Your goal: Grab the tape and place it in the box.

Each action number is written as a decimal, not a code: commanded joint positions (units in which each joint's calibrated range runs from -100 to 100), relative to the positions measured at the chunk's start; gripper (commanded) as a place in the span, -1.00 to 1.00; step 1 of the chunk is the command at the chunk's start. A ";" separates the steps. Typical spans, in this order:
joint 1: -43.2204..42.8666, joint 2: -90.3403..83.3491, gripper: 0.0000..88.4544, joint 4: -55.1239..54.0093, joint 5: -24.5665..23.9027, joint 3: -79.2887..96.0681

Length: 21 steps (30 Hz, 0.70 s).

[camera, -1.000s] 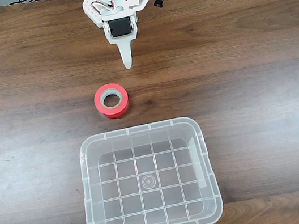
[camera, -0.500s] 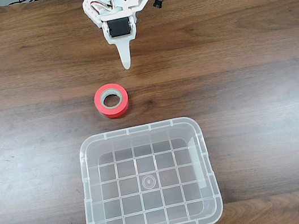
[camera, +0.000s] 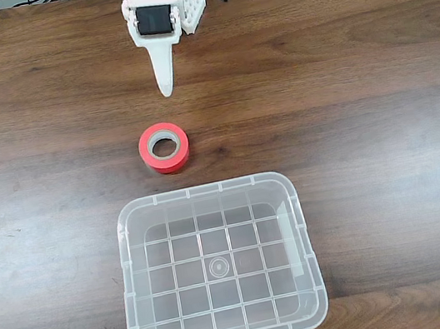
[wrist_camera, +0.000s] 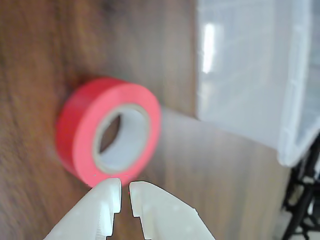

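In the fixed view, nearest to you, you see the box at the front edge of the table, open side up, with nothing inside it. Just behind its rear rim, apart from it, the tape lies flat near the middle of the table. Further back, toward the rear edge, the gripper points at the tape without touching it. In the wrist view you see its jaws almost together, only a narrow gap, holding nothing.
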 commanded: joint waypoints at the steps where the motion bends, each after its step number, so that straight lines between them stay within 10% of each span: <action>1: 1.50 -0.64 -0.97 -0.75 -0.09 -10.31; 21: 1.06 54.79 -0.97 5.58 -0.62 -53.50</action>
